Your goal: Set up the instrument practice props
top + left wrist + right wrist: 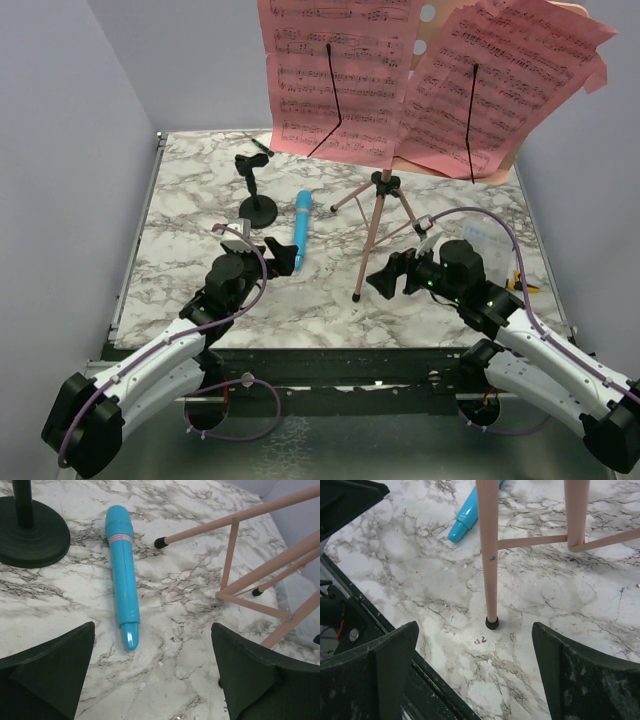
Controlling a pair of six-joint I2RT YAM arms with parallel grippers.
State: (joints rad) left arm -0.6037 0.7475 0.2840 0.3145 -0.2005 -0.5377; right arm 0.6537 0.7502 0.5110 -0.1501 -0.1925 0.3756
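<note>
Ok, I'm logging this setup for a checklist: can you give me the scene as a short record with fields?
surface: marble table
music stand: upright on its tripod legs
sheet pages: two, pink, side by side on the stand
blue stick: lying flat on the table, left of the stand, apart from it
black stand: small, round base, beside the stick's far end
left gripper: open, empty, pointing at the stick
right gripper: open, empty, at the stand's near leg
</note>
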